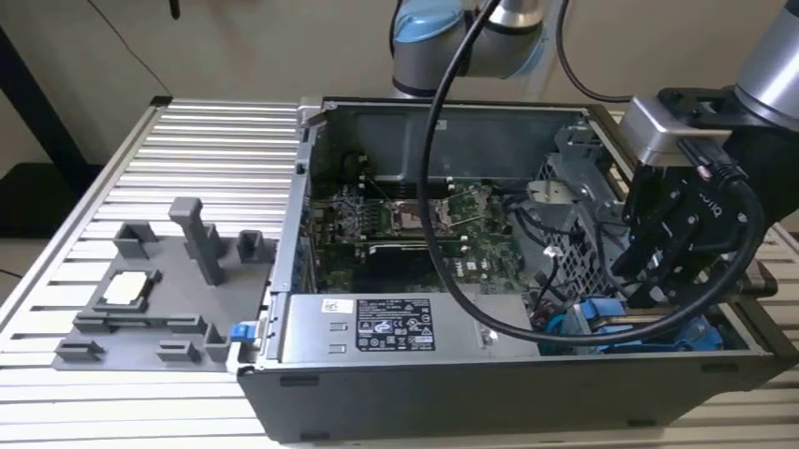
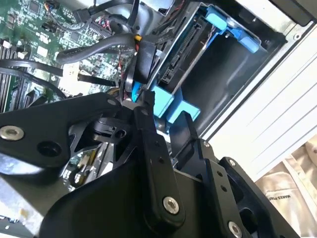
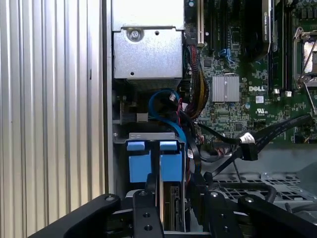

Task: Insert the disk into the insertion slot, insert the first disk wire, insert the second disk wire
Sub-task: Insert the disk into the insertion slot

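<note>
Black two-finger gripper point(image 1: 649, 299) is down inside the open dark grey computer case point(image 1: 500, 398), at the front corner on the exterior view's right. Fingers set narrow, one against each face of the disk point(image 3: 171, 166), a flat silver drive in a bright blue plastic carrier, seen edge-on in the first wrist view; reads as clamped on it. The carrier's two blue tabs stick out just past the fingertips in both wrist views. The disk sits in the insertion slot point(image 2: 223, 82), the narrow upright bay of the dark grey metal cage. The bay's perforated wall point(image 1: 572, 245) is just beside the gripper body in the exterior view. Clearances are tight. The case's pale side wall point(image 3: 107, 148) runs just beside one tab. A bundle of black cables point(image 3: 198, 148) and a looped blue cable point(image 3: 161, 96) crowd the other side, touching or nearly touching the carrier. The green motherboard point(image 1: 399, 224) lies open behind the cage. The silver labelled power-supply box point(image 1: 374, 327) is near, along the front edge. Outside the case there is free room: the slatted aluminium table point(image 1: 200, 150) carries a grey plastic fixture tray point(image 1: 138, 309), well apart on the exterior view's left.
</note>
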You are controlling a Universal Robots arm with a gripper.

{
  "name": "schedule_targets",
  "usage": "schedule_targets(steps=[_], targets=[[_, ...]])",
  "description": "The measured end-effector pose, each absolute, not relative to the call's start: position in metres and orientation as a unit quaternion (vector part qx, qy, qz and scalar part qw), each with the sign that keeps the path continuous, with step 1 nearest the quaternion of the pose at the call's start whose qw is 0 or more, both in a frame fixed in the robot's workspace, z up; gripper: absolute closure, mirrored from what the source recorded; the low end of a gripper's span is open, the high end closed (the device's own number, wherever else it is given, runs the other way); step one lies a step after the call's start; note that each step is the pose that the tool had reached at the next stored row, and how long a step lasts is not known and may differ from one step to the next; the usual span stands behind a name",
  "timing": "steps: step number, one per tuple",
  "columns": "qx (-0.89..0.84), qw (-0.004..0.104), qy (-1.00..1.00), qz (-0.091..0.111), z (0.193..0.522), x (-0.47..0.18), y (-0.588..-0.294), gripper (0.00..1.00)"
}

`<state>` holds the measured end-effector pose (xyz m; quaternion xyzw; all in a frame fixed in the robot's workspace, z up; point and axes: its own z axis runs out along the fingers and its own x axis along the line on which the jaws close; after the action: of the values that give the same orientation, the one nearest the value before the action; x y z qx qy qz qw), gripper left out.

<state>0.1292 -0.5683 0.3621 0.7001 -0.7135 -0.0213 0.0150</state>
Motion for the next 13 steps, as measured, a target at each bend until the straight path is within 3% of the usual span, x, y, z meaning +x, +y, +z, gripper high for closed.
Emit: schedule_targets(steps=[13], targets=[[0.700,0.014,-0.714,-0.019,0.406,0.129,-0.568,0.59]])
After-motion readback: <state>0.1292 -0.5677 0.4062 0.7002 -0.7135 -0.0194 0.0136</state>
